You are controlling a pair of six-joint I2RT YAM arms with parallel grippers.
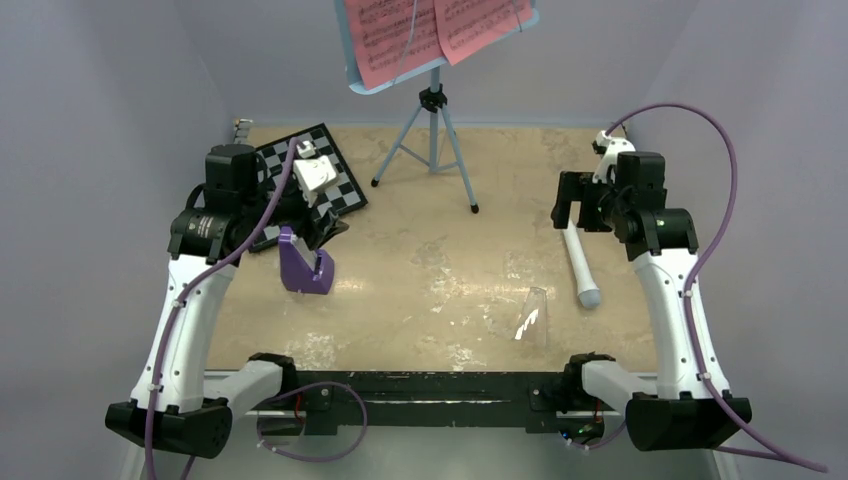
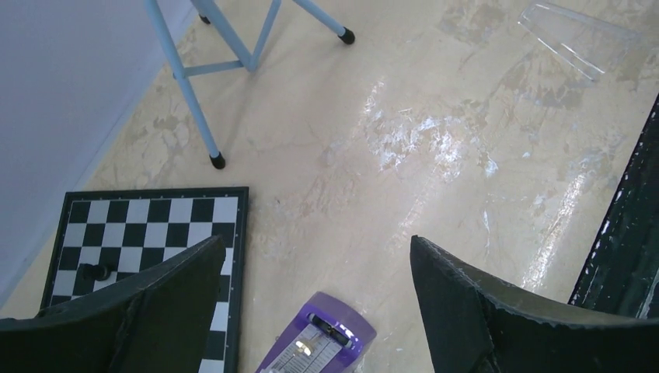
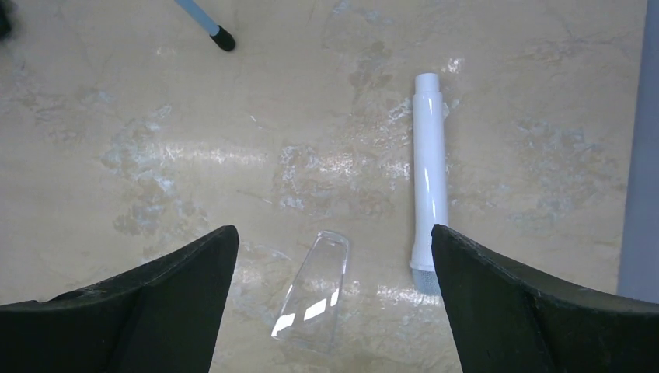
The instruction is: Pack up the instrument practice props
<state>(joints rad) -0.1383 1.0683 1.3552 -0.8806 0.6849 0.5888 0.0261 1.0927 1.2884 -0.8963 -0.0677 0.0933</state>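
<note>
Music stand, light blue on a thin tripod, stands at the far side of the table and carries pink sheet-music pages. Nearer and left of the stand, a purple metronome wedge sits upright beside a chessboard. A clear cover and a white microphone lie nearer and right of the stand. The left gripper and the right gripper hang with jaws spread wide, holding nothing (left above the wedge, right above cover and microphone).
</note>
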